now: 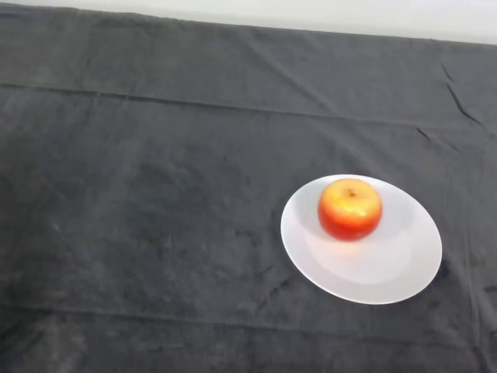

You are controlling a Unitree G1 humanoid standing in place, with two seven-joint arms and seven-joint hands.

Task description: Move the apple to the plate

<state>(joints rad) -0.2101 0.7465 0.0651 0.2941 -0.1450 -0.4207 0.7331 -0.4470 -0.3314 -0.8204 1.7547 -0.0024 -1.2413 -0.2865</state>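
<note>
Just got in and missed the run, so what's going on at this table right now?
Nothing is being handled at this moment; no part of the robot shows in the head view. A red and yellow apple sits upright on a white plate, toward the plate's far left side. The plate rests on the dark cloth covering the table, to the right of centre. Judging by how things lie, the apple is already on the plate.

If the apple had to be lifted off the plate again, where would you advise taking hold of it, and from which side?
Grip the apple across its widest round middle, coming straight down from above. It sits upright, stem dimple up, on the far left part of the white plate, so its sides are free all round, while the plate's raised rim would probably hinder a low sideways approach.
</note>
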